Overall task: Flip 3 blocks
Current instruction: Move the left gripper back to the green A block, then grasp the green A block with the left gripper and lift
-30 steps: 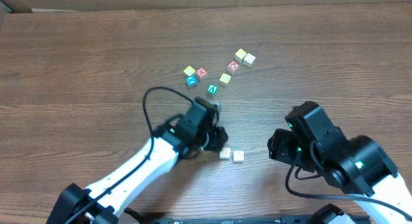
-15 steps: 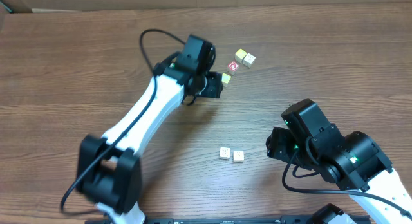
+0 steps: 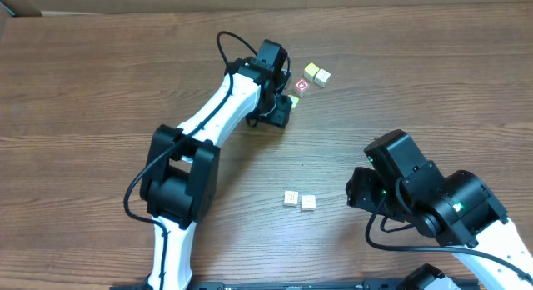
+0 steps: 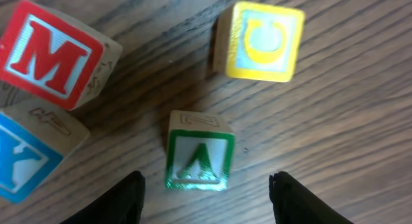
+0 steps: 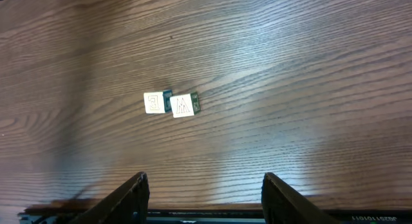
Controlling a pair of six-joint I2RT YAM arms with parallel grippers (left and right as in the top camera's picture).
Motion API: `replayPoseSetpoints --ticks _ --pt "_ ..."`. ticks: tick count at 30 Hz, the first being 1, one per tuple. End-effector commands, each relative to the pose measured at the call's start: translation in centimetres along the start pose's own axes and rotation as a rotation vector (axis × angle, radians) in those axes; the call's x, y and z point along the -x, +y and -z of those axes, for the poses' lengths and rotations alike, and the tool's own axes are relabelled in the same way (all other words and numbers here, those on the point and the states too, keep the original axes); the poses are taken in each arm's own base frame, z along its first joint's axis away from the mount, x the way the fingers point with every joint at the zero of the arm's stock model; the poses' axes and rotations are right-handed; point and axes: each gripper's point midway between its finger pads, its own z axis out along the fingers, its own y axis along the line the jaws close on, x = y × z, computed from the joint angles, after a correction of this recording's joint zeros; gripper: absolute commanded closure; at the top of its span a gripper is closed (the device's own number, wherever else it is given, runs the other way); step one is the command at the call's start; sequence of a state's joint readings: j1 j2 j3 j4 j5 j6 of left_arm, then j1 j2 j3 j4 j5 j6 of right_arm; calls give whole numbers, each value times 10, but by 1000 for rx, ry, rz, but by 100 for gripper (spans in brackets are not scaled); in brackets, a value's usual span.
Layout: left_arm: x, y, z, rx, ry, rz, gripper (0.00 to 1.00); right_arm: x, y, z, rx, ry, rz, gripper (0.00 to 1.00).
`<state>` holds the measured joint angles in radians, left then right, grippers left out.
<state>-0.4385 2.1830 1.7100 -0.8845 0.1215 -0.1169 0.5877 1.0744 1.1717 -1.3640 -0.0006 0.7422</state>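
Overhead: the left arm is stretched out to the far centre of the table (image 3: 100,90), w/ the left gripper (image 3: 280,109) low over a cluster of letter cubes. It hides the green block from up here. A yellow-topped cube (image 3: 292,100) sits just right of it, and a red cube (image 3: 301,85) is a bit farther right. The two pale blocks (image 3: 291,197) lie touching, side by side, near centre and well apart from that cluster. The right gripper (image 3: 356,190) hangs just right of them.

Left wrist cam: the green block (image 4: 198,159) stands on the wood, green-and-white letter face up, btwn the two fingers (image 4: 122,201). The jaws are spread wider than the block, w/ a gap each side and nothing gripped. A red M cube (image 4: 55,53), a blue K cube (image 4: 26,159) and the yellow-topped one stand nearby, none touching the green one.

Right wrist cam: the jaws are parted and empty, high above the wood. Both pale blocks lie out ahead, faint marks up.
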Motion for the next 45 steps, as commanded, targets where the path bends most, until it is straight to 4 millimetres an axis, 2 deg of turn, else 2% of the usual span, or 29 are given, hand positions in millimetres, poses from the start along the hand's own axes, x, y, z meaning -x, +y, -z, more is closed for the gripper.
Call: replayPoseSetpoints --ticks 1,3,9,17,34,41,45 --pt "8 7 0 26 -15 -42 43 4 3 6 18 -18 6 42" --pt "9 7 -1 26 -16 -45 44 4 3 6 18 -18 6 43" --pt "8 7 -1 25 -13 -44 59 3 3 6 18 -12 6 43" --pt "8 7 -1 26 -13 -44 60 1 3 6 21 -4 6 43" --pt "8 7 -1 25 -13 -45 72 1 4 6 24 -1 6 43" --pt "8 6 -1 25 -13 -46 73 1 4 6 24 -1 6 43" --pt "9 7 -1 26 -17 -46 80 1 4 6 24 -1 6 43"
